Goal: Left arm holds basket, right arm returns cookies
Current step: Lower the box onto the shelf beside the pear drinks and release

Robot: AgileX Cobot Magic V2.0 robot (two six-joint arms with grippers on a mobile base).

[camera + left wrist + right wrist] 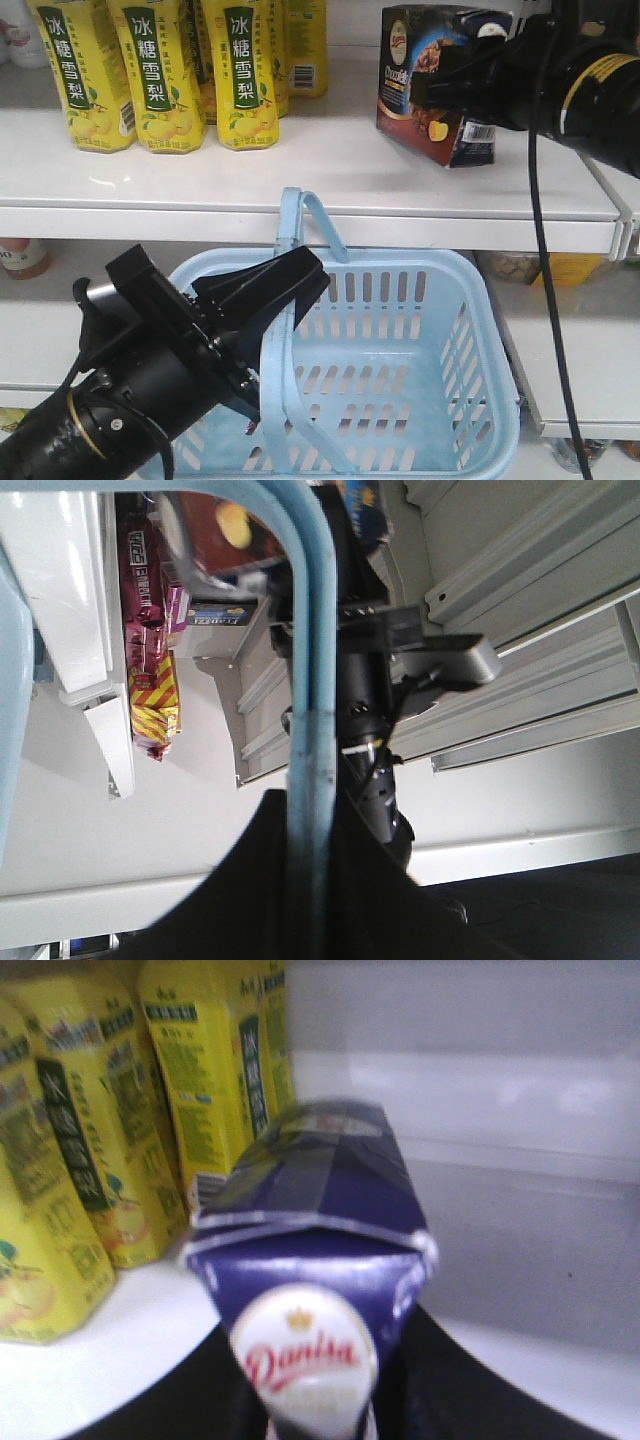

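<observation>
Grasping the dark navy rectangular cookie carton (pixel 432 85) on the white shelf (pixel 300 170), the right end effector (pixel 440 85) is clenched; the left end effector (pixel 262 330) clamps the light blue slotted plastic basket (pixel 400 380) handle.

1. Six yellow drink cartons (pixel 165 75) show on the upper shelf.
2. One cookie carton (pixel 425 85).
3. One blue basket (pixel 400 390) with two handles (pixel 300 300).
4. Two black grippers: left (pixel 265 300), right (pixel 450 85).
</observation>
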